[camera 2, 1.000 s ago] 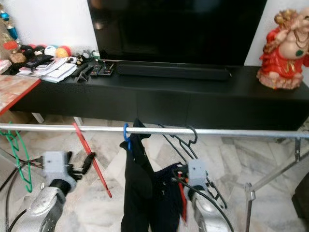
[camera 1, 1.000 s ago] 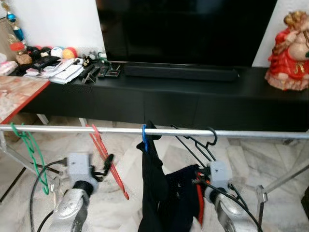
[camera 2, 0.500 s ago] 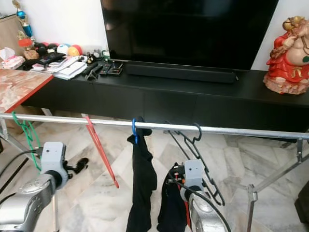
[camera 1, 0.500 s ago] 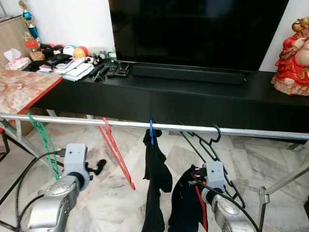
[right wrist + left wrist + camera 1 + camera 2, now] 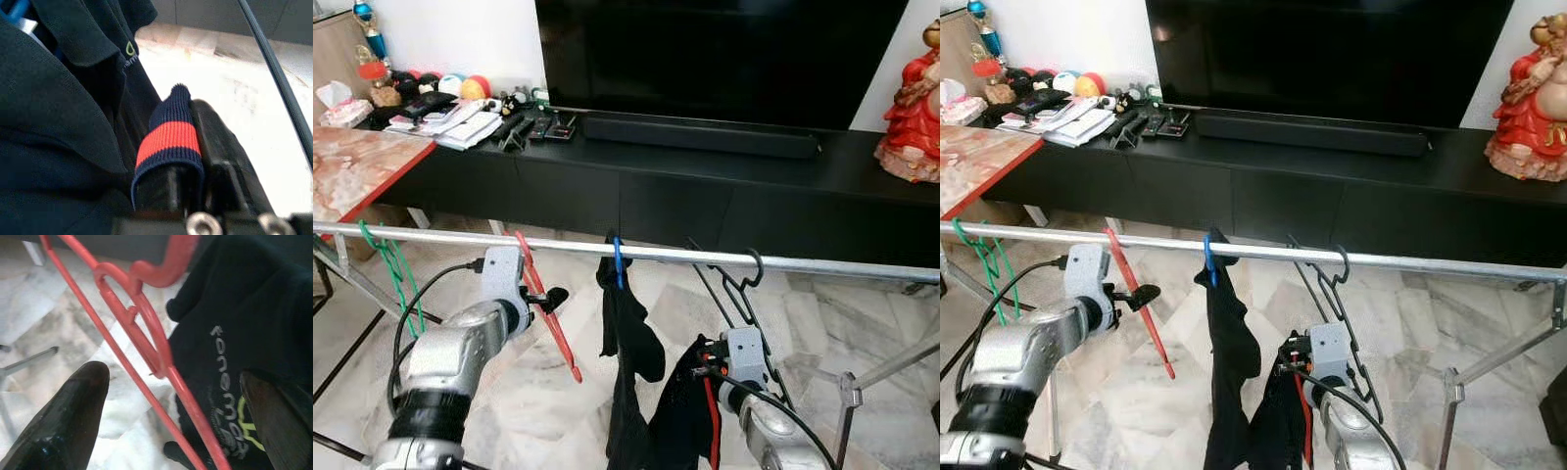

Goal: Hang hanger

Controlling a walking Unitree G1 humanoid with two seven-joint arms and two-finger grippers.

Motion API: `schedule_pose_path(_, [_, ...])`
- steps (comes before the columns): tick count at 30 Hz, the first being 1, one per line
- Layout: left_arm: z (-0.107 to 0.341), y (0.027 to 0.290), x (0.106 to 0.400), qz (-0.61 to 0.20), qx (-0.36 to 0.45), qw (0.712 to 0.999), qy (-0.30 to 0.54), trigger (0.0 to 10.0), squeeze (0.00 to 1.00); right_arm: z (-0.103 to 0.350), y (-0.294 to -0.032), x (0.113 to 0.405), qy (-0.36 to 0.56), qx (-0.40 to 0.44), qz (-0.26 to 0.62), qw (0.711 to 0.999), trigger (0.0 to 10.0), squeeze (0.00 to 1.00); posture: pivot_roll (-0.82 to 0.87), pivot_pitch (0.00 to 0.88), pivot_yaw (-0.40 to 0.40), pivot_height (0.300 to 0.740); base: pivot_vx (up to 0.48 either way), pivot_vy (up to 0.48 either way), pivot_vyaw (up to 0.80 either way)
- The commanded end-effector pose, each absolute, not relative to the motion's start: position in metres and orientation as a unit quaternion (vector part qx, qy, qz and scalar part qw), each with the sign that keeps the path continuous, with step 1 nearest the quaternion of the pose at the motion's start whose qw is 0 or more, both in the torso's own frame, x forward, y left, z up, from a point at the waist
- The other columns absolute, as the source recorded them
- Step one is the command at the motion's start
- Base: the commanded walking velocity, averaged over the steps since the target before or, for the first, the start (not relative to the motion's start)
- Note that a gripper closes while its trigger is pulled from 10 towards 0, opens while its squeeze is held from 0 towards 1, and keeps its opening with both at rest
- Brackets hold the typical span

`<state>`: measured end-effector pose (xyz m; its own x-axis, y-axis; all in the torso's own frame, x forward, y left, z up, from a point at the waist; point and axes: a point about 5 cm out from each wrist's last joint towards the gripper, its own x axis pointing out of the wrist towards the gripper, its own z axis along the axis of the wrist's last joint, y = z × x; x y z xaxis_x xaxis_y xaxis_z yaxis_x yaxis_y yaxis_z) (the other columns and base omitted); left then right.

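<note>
A silver rail (image 5: 822,264) runs across in front of me. On it hang a green hanger (image 5: 396,279), a red hanger (image 5: 548,313), a blue hanger (image 5: 618,264) carrying a black garment (image 5: 626,343), and black hangers (image 5: 736,292). My left gripper (image 5: 548,297) is raised to the red hanger. In the left wrist view the left gripper (image 5: 171,374) is open, with the red hanger (image 5: 146,342) passing between its fingers (image 5: 73,421). My right gripper (image 5: 703,365) sits low under the black hangers, shut on a dark garment with a red-striped cuff (image 5: 168,142).
Behind the rail stands a long black TV console (image 5: 754,186) with a large TV (image 5: 724,49), remotes and papers (image 5: 470,127) and a red figurine (image 5: 913,122). A marble-topped table (image 5: 352,171) is at the left. Rack legs (image 5: 891,362) cross the marble floor at right.
My left gripper has turned, bringing its fingers from beside the red hanger to around it. The camera has shifted. The right gripper keeps hold of the garment.
</note>
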<state>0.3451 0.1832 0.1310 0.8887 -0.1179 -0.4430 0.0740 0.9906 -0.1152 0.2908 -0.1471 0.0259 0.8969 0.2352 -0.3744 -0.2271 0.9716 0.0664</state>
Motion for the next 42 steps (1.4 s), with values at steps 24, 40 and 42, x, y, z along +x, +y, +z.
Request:
schedule_pose_path(24, [0.105,0.171,0.376,0.093,-0.054,0.970,0.217,0.0,0.00,0.031,-0.144,0.294,0.178,-0.007,0.132,0.975,10.0,0.00,0.03,0.085,0.004,0.740,0.000,0.000,0.00])
schedule_pose_path(40, [0.104,0.170,0.379,0.090,-0.053,0.973,0.207,0.0,0.00,0.031,-0.145,0.295,0.175,-0.012,0.133,0.975,10.0,0.00,0.03,0.075,0.005,0.740,0.000,0.000,0.00])
schedule_pose_path(42, [0.104,0.171,0.379,0.087,-0.045,0.973,0.208,0.0,0.00,0.031,-0.144,0.294,0.175,-0.012,0.134,0.975,10.0,0.00,0.03,0.075,0.005,0.740,0.000,0.000,0.00])
